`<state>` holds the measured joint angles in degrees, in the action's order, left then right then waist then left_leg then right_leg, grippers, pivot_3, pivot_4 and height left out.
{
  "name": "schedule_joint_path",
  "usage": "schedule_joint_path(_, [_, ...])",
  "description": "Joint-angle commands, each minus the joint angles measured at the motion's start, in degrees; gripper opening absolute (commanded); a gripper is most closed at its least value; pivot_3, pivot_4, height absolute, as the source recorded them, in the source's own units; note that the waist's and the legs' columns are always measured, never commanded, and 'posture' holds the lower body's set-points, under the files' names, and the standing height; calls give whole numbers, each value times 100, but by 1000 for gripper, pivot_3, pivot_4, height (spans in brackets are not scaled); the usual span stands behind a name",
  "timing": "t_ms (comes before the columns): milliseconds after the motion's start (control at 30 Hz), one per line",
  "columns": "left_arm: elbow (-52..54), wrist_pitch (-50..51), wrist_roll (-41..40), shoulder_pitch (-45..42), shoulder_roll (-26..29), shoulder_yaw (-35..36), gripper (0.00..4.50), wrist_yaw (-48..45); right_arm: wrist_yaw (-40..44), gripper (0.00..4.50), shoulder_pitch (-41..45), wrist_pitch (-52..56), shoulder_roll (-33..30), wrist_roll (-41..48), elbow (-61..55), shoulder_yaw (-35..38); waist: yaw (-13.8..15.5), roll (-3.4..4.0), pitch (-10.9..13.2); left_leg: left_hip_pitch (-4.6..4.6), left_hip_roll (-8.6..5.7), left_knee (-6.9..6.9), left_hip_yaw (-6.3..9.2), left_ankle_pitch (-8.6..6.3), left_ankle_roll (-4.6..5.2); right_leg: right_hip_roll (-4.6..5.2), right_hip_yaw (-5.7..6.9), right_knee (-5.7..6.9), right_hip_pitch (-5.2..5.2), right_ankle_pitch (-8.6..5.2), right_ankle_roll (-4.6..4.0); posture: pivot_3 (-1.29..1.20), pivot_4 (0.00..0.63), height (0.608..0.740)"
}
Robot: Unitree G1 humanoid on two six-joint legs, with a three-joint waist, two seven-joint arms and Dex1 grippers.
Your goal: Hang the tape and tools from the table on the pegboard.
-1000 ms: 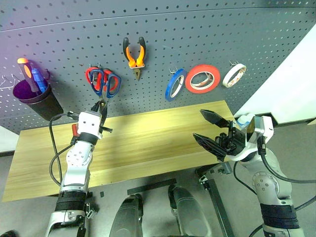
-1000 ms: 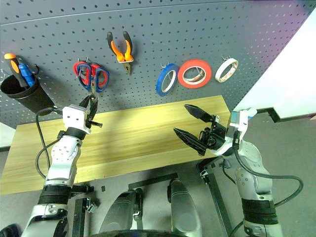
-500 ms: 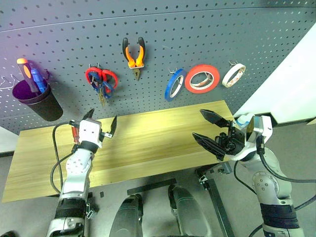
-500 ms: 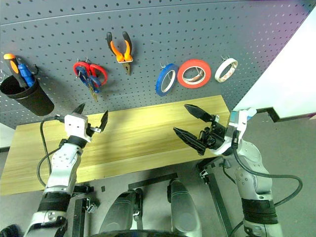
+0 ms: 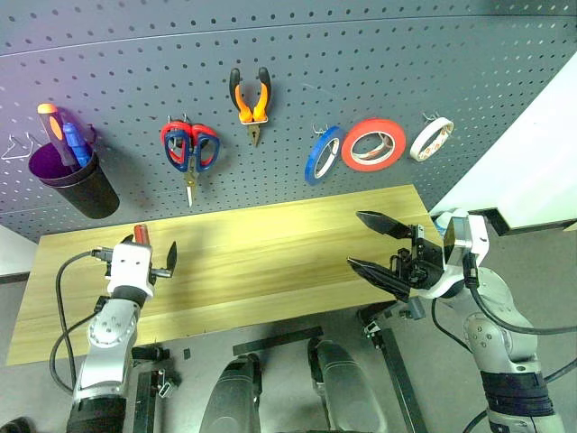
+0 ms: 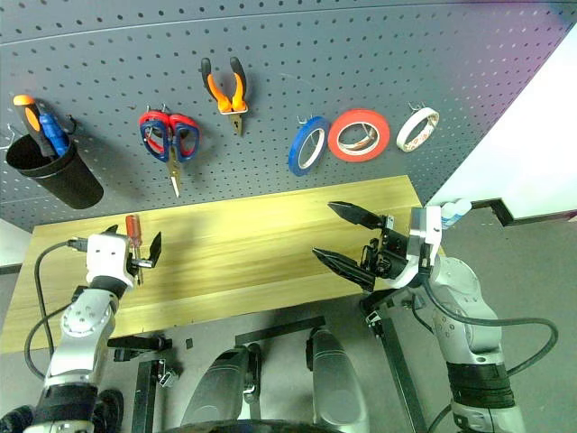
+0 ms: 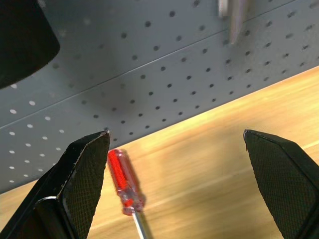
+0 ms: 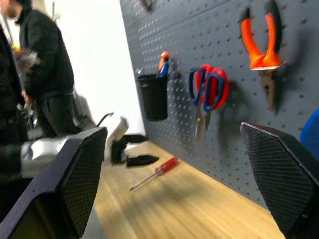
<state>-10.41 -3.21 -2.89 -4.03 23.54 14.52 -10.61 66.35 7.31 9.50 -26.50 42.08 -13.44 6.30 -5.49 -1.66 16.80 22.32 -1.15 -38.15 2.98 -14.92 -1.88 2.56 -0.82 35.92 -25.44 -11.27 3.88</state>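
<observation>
The small red screwdriver (image 7: 124, 181) lies flat on the wooden table (image 5: 270, 253), at the left side of the picture, close to the grey pegboard (image 5: 361, 72). Its red handle points toward the board and its thin metal tip points back toward the front edge of the table. So its long way runs from the back of the table to the front.

The left gripper (image 5: 151, 263) hangs just over that spot. Its two black fingers (image 7: 84, 174) are spread wide apart with nothing between them (the red handle lies right beside one finger).

Up on the board, the orange and black pliers (image 5: 249, 97) hang near the top middle, nose pointing down. Left of them hang the scissors (image 5: 190, 150), blades pointing down. The blue tape (image 5: 321, 154) hangs to the right of the middle, next to a red roll (image 5: 373, 144) and a white roll (image 5: 428, 138). A black cup (image 5: 72, 180) sits at the far left with two screwdrivers standing in it.

The right gripper (image 5: 377, 245) is at the lower right, over the table's front corner. Its fingers are spread wide too, and empty.
</observation>
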Motion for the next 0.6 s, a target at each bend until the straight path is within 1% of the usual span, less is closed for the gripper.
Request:
schedule_joint_path(33, [-292, 60, -199, -152, 161, 229, 4462, -129, 103, 4500, 35, 17, -144, -22, -103, 6, -11, 4, 10, 0, 0, 2, 1, 0, 1, 0, 0, 0, -1, 0, 0, -138, 305, 740])
schedule_joint_path(167, [-443, 360, -281, -304, 306, 320, 4462, -161, 140, 4500, 52, -126, -275, -250, -46, -27, -2, 2, 40, 0, 1, 10, 3, -5, 8, 4, -3, -1, -4, 4, 17, -132, 329, 740])
schedule_joint_path(233, [-524, 545, -203, -329, 384, 288, 4462, -112, 77, 4500, 44, -5, -274, -171, -67, 9, -1, 1, 74, 0, 2, 13, 6, -5, 8, 7, -2, -1, -6, 3, 18, -127, 340, 740])
schedule_joint_path(367, [-633, 1048, -379, -407, 411, 405, 4462, -81, -8, 4500, -126, 101, -301, -102, -225, 92, 9, 2, 139, 2, 2, 14, 9, -6, 8, 11, -3, -4, -6, -1, 15, -126, 355, 740])
schedule_joint_path(567, [-973, 1159, -484, -665, 480, 583, 4462, -37, -164, 4500, -422, 262, -401, -6, -571, 160, 12, -1, 282, 14, 3, 18, 14, -6, 7, 14, -4, -24, -9, -5, 9, -128, 386, 740])
schedule_joint_path(600, [-999, 1159, -520, -692, 481, 630, 4462, -36, -204, 4500, -488, 298, -430, 24, -638, 190, 12, 2, 296, 17, 3, 22, 15, -6, 7, 14, -4, -31, -10, -2, 13, -129, 406, 740])
